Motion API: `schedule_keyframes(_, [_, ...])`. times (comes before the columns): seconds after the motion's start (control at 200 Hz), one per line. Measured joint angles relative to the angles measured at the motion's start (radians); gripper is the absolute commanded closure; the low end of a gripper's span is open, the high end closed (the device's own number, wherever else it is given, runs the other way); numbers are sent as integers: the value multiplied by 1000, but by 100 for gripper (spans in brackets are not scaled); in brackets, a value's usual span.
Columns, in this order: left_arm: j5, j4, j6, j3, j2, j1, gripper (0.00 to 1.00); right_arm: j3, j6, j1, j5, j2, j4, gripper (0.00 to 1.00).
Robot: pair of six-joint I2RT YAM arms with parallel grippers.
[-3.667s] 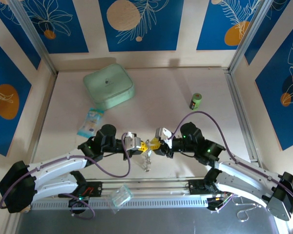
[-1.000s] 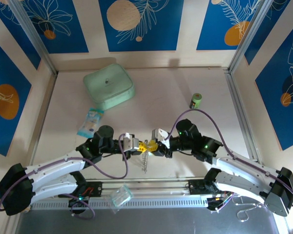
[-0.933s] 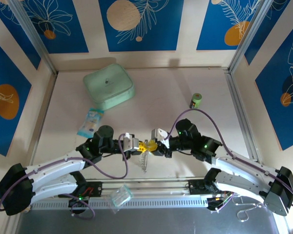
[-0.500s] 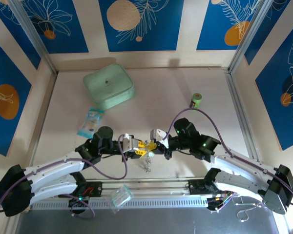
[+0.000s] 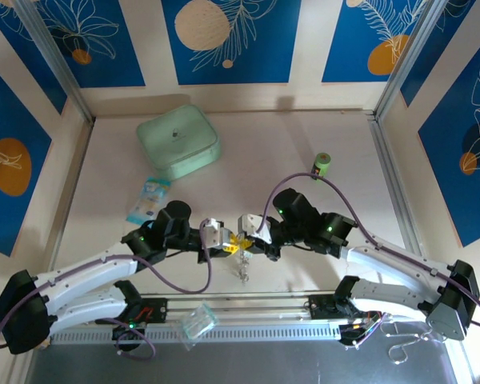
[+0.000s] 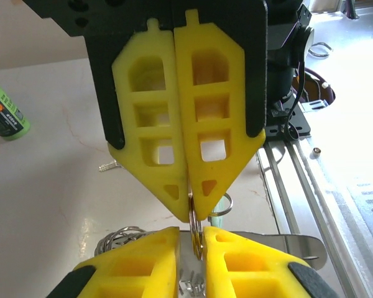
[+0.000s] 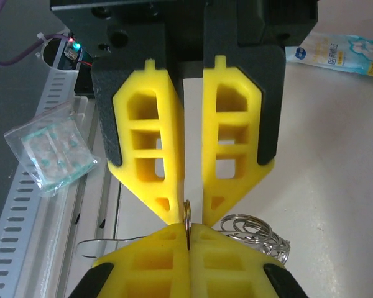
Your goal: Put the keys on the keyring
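Observation:
A thin brass-toned keyring [image 7: 188, 214] stands edge-on where my two grippers meet tip to tip near the table's front edge. My right gripper [image 7: 188, 228] is shut on it, and it is seen clamped on the ring again in the left wrist view [image 6: 189, 211]. My left gripper [image 6: 191, 234] has its jaws slightly apart, the ring standing in the gap. A bunch of silver split rings [image 7: 256, 234] hangs just below the ring [image 5: 242, 269]. A pale green piece [image 6: 219, 210] and a flat silver strip [image 6: 267, 245] show behind the fingertips. One small silver key [image 6: 109, 166] lies on the table.
A mint-green box [image 5: 178, 146] sits at the back left and a green can [image 5: 322, 166] at the back right. A blue-and-white packet [image 5: 148, 200] lies behind the left arm. A clear bag [image 5: 198, 322] rests on the metal rail at the near edge.
The right gripper has closed on the ring and its arm has swung a little left. The left jaws have parted slightly. The hanging ring bunch has shifted a little under the grippers.

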Motion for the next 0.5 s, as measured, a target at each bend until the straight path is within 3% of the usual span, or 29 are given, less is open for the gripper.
schedule_keyframes(0.19, [2,-38,16,13,16,0,100,21,-10,23,27,34,-23,100])
schedule_keyframes(0.345, [0,-47,22,15,19,0,100,18,2,29,40,32,-18,71])
schedule_keyframes(0.5, [0,-3,4,-3,5,-1,100,-81,67,-20,23,-91,78,63])
